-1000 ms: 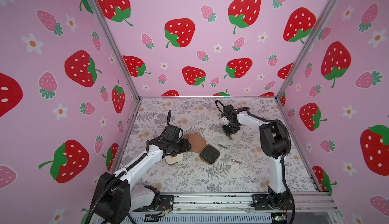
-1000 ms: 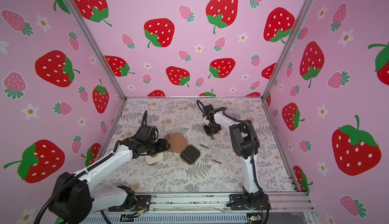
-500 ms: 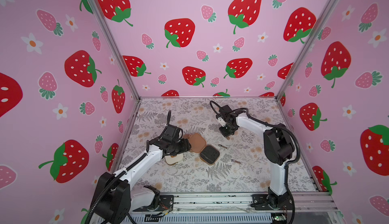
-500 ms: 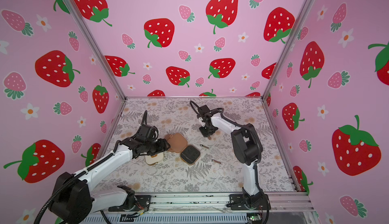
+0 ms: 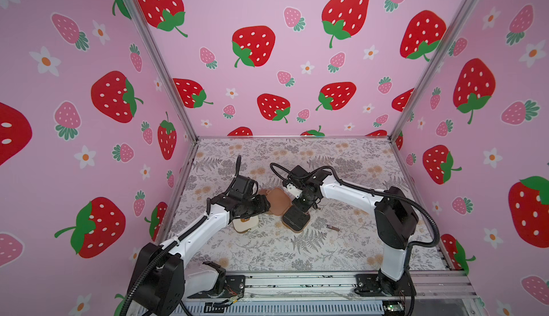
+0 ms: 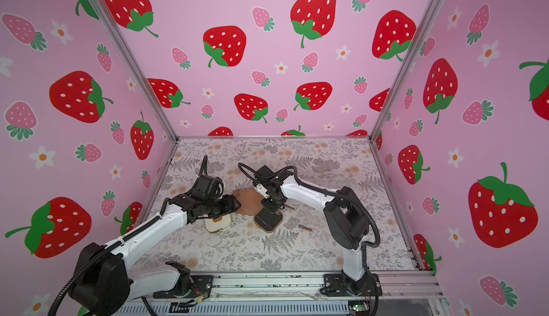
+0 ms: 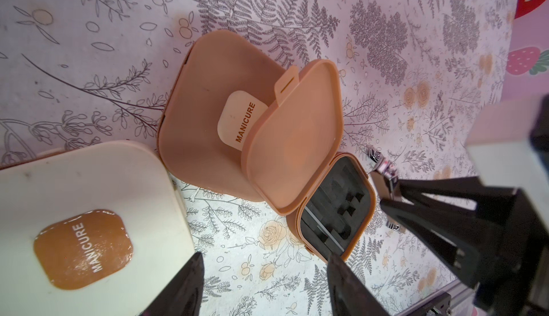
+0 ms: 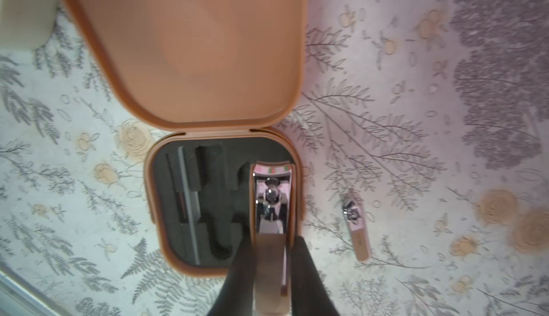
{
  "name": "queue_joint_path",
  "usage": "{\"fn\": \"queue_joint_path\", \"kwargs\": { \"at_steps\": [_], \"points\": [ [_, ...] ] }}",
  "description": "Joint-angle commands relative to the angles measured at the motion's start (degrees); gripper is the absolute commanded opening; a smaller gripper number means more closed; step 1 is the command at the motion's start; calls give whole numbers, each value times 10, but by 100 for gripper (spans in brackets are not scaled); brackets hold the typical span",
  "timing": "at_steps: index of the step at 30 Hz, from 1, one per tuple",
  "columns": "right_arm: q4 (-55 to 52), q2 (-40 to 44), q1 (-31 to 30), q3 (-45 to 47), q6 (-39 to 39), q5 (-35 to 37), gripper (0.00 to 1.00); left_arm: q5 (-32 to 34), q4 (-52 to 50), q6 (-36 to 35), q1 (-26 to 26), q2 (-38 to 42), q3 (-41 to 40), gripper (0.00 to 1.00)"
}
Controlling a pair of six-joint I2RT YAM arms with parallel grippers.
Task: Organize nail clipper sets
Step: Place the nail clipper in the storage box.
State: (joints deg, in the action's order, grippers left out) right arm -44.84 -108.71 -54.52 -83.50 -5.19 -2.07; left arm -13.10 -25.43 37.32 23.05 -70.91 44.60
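Three nail clipper set cases sit mid-table. Nearest my left arm lies the cream case [image 7: 89, 225] [image 5: 245, 225], shut. A shut brown case [image 7: 208, 121] with a MANICURE badge lies beside it. The other brown case is open, its lid [image 8: 193, 47] leaning back onto the shut one, its black slotted base [image 8: 208, 204] [image 5: 295, 218] holding a slim metal file [image 8: 190, 204]. My right gripper [image 8: 271, 258] [image 5: 303, 206] is shut on a nail clipper [image 8: 271, 204] just above that base's edge slot. My left gripper [image 7: 264, 284] stands open and empty between the cream case and the open base.
A loose small clipper [image 8: 356, 228] [image 5: 332, 227] lies on the floral mat right of the open case. Another small tool [image 6: 290, 207] lies just behind it, near my right wrist. Strawberry-print walls close in three sides; a metal rail [image 5: 326, 282] runs along the front.
My right arm has swung from the back middle of the mat toward the front left, carrying the clipper over the open case's base. The left arm has stayed put.
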Motion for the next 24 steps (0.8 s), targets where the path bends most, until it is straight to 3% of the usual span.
{"fn": "queue_joint_path", "kwargs": {
  "at_steps": [1, 10, 24],
  "points": [
    [-5, -20, -20, 2, -28, -23, 6, 0, 5, -2, 0, 3, 0, 67],
    [12, -39, -30, 3, -64, -44, 5, 0, 5, -6, -3, 2, -3, 67],
    [-15, -51, -30, 10, -56, -31, 5, -2, 4, -6, -7, 4, -6, 67]
  ]
}}
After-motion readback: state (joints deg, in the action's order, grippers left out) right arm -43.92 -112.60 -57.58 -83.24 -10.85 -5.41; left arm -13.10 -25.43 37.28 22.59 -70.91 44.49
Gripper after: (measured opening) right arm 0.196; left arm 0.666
